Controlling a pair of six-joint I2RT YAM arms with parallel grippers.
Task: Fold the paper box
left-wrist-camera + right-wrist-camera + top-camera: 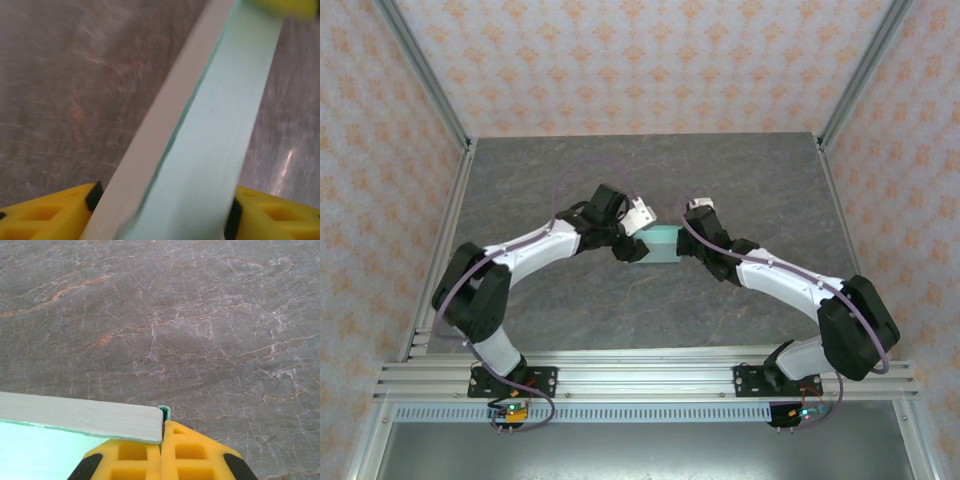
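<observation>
The paper box [663, 243] is being held between the two arms near the middle of the grey surface [740, 170], the right fingers [195, 455] pinching shut on a thin edge of its card while the left fingers [45, 220] are standing wide at either side of it, gripping or merely flanking I cannot tell.

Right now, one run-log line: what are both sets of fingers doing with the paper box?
left fingers: straddling paper box, grip unclear | right fingers: shut on box's thin edge
</observation>
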